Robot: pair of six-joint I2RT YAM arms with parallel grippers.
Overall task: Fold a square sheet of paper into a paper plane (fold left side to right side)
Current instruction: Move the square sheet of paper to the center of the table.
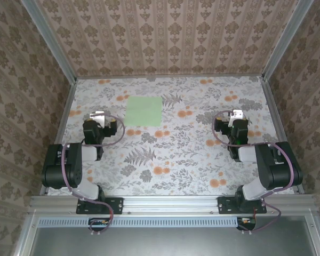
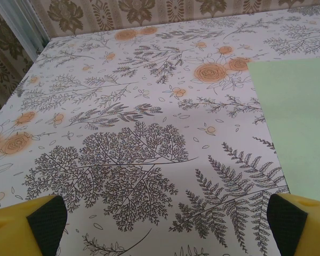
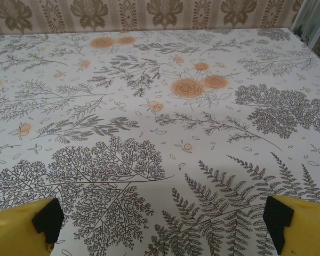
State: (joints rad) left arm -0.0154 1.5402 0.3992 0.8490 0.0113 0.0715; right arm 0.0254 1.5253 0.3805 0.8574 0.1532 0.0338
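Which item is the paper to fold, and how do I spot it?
Look at the floral tablecloth between the wallpapered walls. On its far half, left of centre, just right of the left gripper, lies the pale-green paper. It is the one plain flat square, unprinted, among orange roses and grey ferns.

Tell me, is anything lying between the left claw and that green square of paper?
Nothing visible does. The left gripper hangs open just left of the green paper, which lies flat, and the stretch of flowered tablecloth between them is bare. The right gripper, also open, has an equally bare path.
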